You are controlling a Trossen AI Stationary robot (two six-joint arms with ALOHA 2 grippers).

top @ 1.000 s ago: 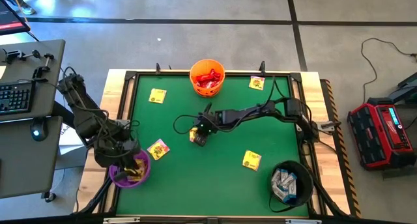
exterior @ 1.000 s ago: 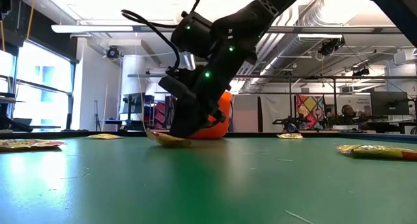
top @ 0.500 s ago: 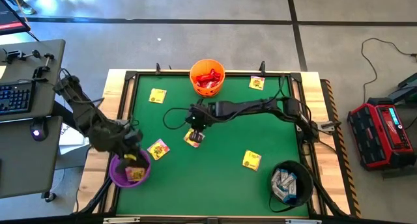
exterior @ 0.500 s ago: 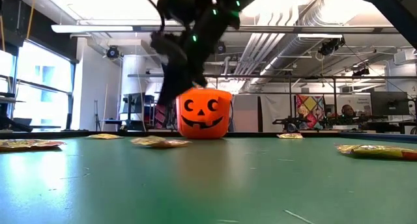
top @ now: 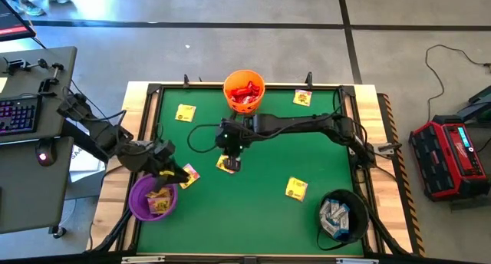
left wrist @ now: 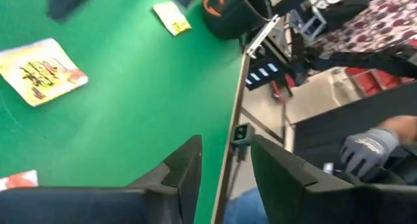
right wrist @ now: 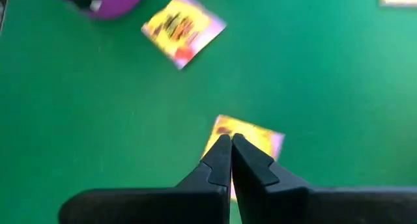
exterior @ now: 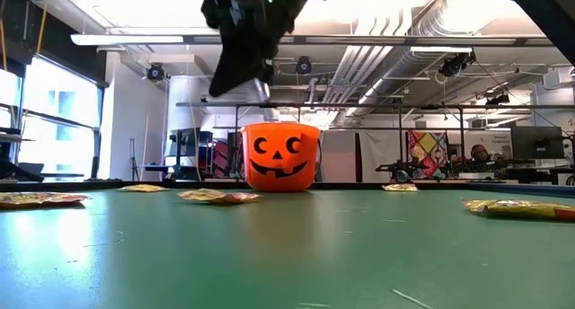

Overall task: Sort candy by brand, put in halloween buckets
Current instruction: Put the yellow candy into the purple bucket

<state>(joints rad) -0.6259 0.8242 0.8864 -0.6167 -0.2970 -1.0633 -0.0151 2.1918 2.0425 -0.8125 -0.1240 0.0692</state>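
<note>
A: What do I have on the table right now?

B: I count 3 buckets: the orange bucket (top: 244,91) at 12 o'clock with red candy (top: 245,90) inside, the purple bucket (top: 153,199) at 8 o'clock with yellow packets in it, and the black bucket (top: 342,214) at 4 o'clock holding white-blue candy (top: 335,216).

A: Loose packets?

B: 5 yellow ones on the green mat (top: 253,210): 1 at 11 o'clock (top: 185,113), 1 at 1 o'clock (top: 302,98), 1 at 4 o'clock (top: 296,189), 1 beside the purple bucket (top: 188,174), and 1 near the middle (top: 225,164).

A: My grippers?

B: My right gripper (right wrist: 231,144) hangs above that middle packet with its fingers pressed together on nothing; in the low view it is well clear of the mat. My left gripper (top: 173,173) sits just past the purple bucket's rim toward 2 o'clock, fingers (left wrist: 186,168) spread apart and empty.

A: Anything else?

B: A gloved hand (left wrist: 368,149) shows beyond the table edge.
</note>
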